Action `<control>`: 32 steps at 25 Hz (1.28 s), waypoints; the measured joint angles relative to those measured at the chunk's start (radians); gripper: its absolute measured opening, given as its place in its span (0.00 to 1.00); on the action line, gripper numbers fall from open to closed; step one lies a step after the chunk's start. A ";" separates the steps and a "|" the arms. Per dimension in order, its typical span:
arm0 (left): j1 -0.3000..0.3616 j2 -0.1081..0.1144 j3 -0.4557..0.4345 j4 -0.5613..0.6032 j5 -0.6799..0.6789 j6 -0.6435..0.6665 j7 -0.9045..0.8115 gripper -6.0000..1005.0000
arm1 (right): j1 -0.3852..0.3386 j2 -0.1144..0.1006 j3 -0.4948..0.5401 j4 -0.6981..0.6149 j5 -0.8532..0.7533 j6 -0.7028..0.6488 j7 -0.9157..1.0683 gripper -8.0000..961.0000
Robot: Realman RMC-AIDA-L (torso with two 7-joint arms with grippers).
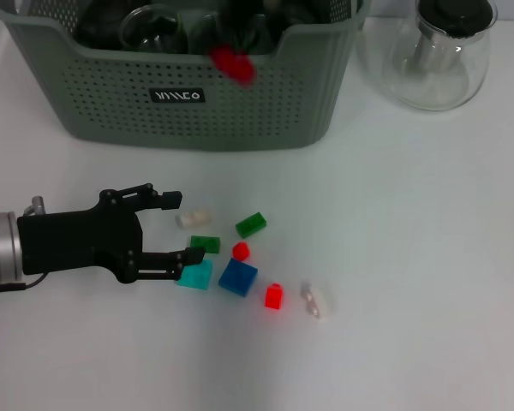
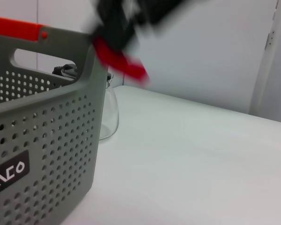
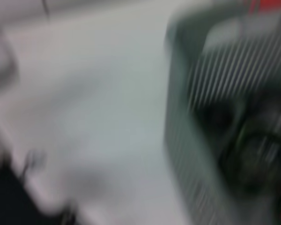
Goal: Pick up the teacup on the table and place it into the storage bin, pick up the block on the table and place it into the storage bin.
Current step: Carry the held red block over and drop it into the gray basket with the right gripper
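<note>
The grey-green storage bin (image 1: 197,103) stands at the back of the table, and a glass teacup (image 1: 150,30) lies inside it among dark items. Above the bin's front rim my right gripper (image 1: 257,21) shows as a dark blurred shape with a red block (image 1: 231,64) at its tip. It also shows in the left wrist view with the red block (image 2: 119,58), over the bin (image 2: 47,154). My left gripper (image 1: 177,227) is open just above the table at the left. A white block (image 1: 193,218) and a green block (image 1: 206,244) lie just off its fingertips.
More blocks lie nearby: teal (image 1: 195,276), blue (image 1: 238,276), a small red round one (image 1: 241,251), green (image 1: 251,224), red (image 1: 274,296) and white (image 1: 317,300). A glass teapot (image 1: 441,51) stands right of the bin. The right wrist view is blurred, showing the bin (image 3: 215,117).
</note>
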 joint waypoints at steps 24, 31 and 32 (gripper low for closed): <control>-0.017 0.000 0.001 -0.006 -0.008 0.000 -0.006 0.87 | 0.153 0.009 0.036 0.654 -0.205 0.865 -0.126 0.32; -0.020 0.000 0.000 -0.006 -0.008 0.000 -0.006 0.87 | 0.140 0.009 -0.001 0.665 -0.205 0.866 -0.121 0.33; -0.020 0.000 0.000 -0.006 -0.008 0.000 -0.006 0.87 | 0.138 0.009 -0.001 0.662 -0.205 0.866 -0.121 0.33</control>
